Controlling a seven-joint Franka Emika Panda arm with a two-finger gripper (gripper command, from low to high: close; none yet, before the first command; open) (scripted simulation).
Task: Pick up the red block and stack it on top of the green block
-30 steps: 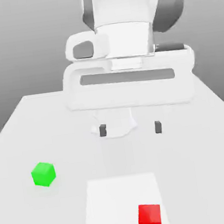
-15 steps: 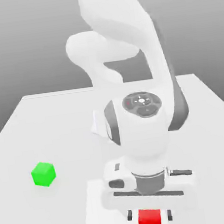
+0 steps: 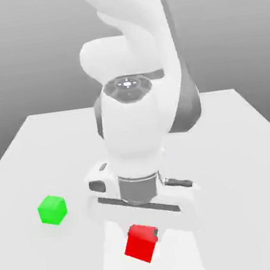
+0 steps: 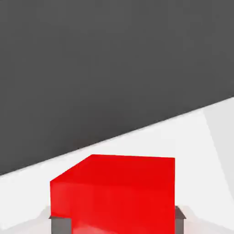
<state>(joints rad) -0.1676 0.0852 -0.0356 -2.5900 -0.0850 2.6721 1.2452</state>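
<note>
Clamped in the white gripper (image 3: 143, 239), the small matte red cube (image 3: 141, 242) hangs tilted above the white table (image 3: 235, 148). Exterior view adds the small matte green cube (image 3: 52, 209), resting well apart toward that view's left; hand view shows dark fingers (image 4: 60, 225) flanking the red cube (image 4: 119, 194).

White table (image 3: 36, 144), plain grey backdrop (image 3: 24, 50)
</note>
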